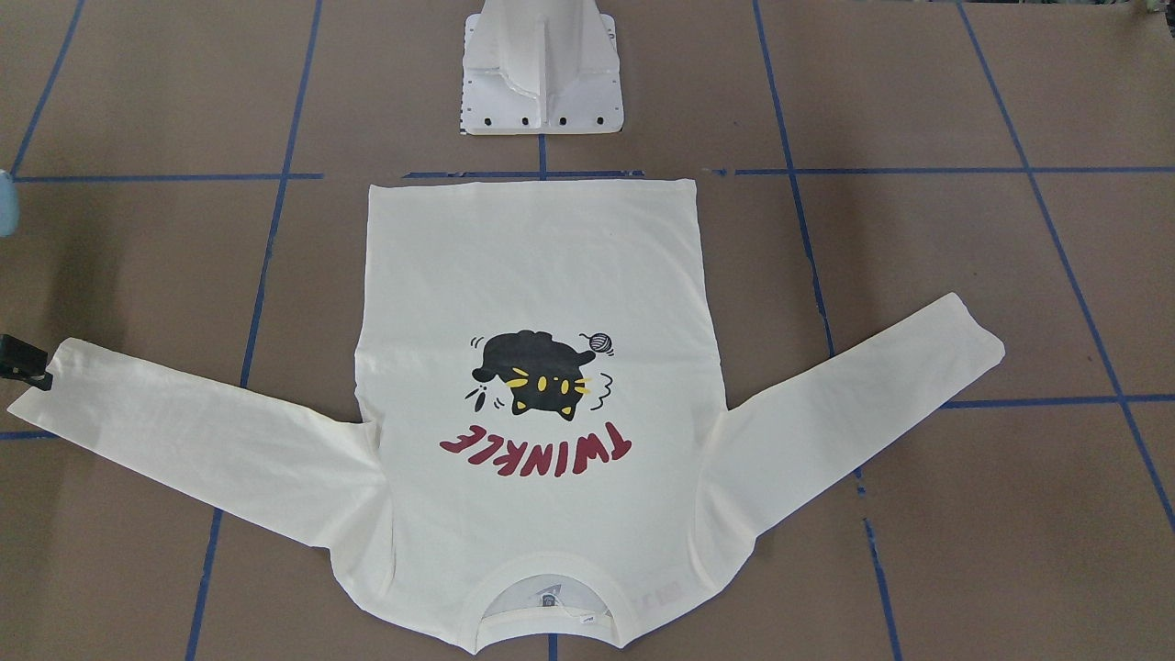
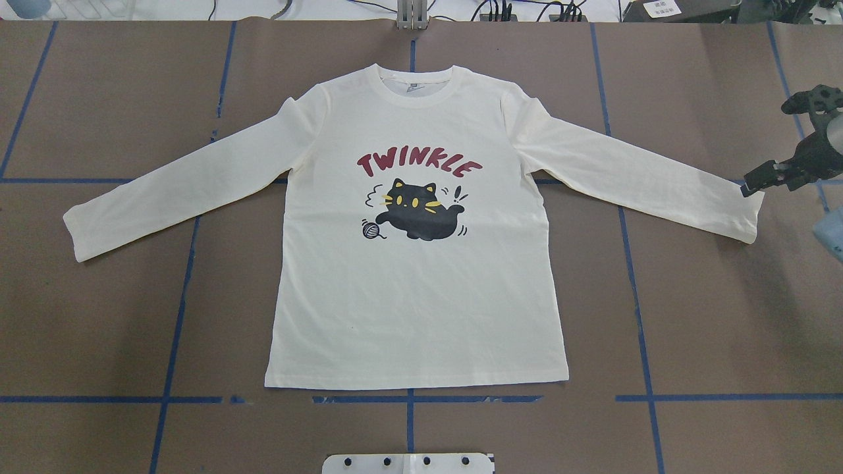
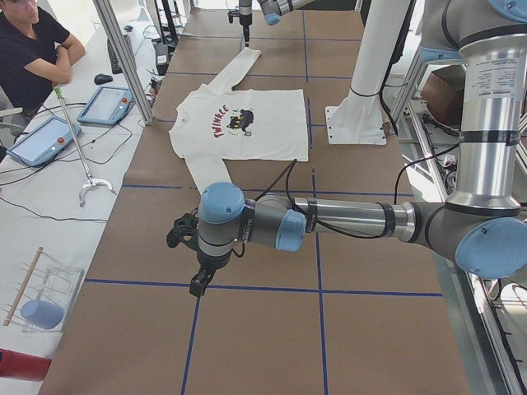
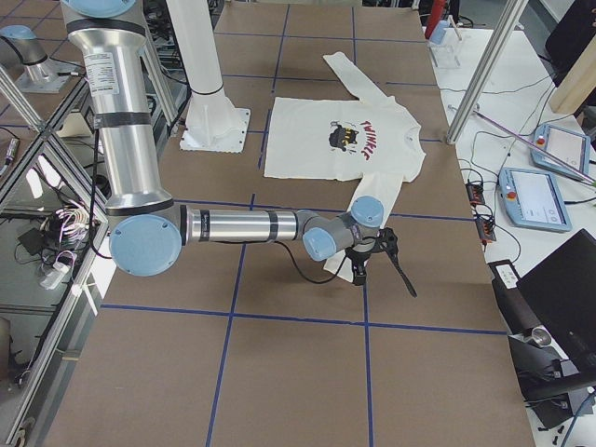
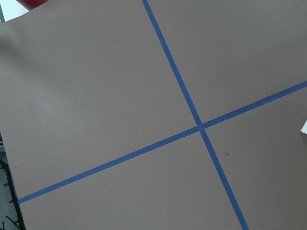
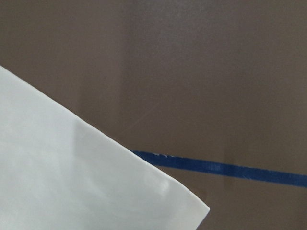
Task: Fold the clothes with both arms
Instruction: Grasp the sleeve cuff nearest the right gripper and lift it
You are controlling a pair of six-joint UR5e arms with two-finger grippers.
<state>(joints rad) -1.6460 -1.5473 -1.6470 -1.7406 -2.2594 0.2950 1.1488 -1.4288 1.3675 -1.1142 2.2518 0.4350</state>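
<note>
Front, shirt (image 1: 542, 275): lay flat, print up, hem toward the base (image 1: 542, 83), collar at the operators' edge, sleeves spread to both sides.
Front, right gripper (image 1: 23, 361): showed only at the frame edge, touching the right cuff (image 1: 41, 390).
Overhead, right gripper (image 2: 787, 161): stood spread wide with nothing held, one finger tip at the right cuff's far corner; long axis of that sleeve ran inward toward the shoulder.
Overhead, left cuff (image 2: 76, 234): lay alone, no gripper in frame.
Left side, left gripper (image 3: 189, 262): hung over bare paper (image 3: 263, 329), outboard of the left cuff and well apart; released or clenched could not be told.
Right side, right gripper (image 4: 384, 275): fingers apart over the cuff end.
Left wrist: only paper and a tape cross (image 5: 200, 127); no fingers seen.
Right wrist: cuff corner (image 6: 182, 203) close below, beside a tape line (image 6: 230, 168).
Judgement, reach: right arm already at its cuff; left arm judged to need a move inward.
Judgement, surface and room: flat paper, thin cloth lying flush, little edge to pinch; ample space around.
</note>
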